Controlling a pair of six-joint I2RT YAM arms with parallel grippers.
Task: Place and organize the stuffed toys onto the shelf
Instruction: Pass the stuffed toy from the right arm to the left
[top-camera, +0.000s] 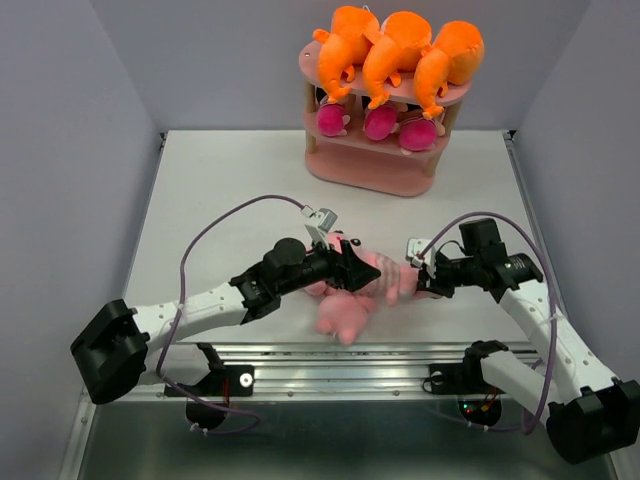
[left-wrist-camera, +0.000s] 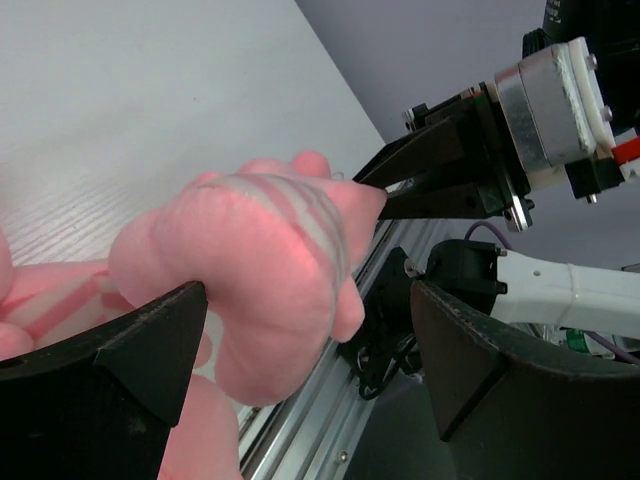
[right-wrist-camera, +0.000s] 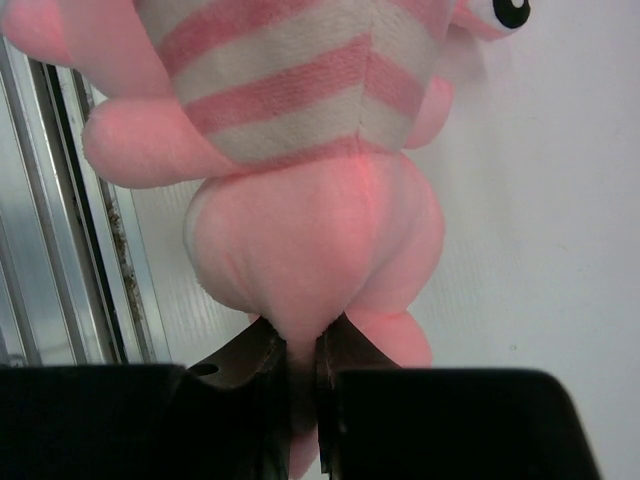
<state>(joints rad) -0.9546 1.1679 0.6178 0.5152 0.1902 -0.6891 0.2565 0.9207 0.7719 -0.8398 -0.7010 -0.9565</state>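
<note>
A pale pink striped pig (top-camera: 386, 277) hangs just above the table's front centre between my two grippers. My right gripper (top-camera: 417, 281) is shut on it, pinching the plush at its rear end (right-wrist-camera: 310, 240) between its fingertips (right-wrist-camera: 300, 375). My left gripper (top-camera: 355, 268) is open, with its jaws spread around the pig's other end (left-wrist-camera: 250, 270). The pig touches the left finger (left-wrist-camera: 150, 340), with a wide gap to the right one (left-wrist-camera: 470, 350). Another pig (top-camera: 341, 316) lies on the table below. On the pink shelf (top-camera: 372, 181), three orange monsters (top-camera: 395, 50) fill the top tier and three magenta dolls (top-camera: 378, 124) the middle tier.
The shelf's bottom tier shows no toys. The metal rail (top-camera: 340, 360) runs along the table's near edge, right below the pigs. Grey walls enclose the left, right and back. My right gripper also shows in the left wrist view (left-wrist-camera: 385, 195).
</note>
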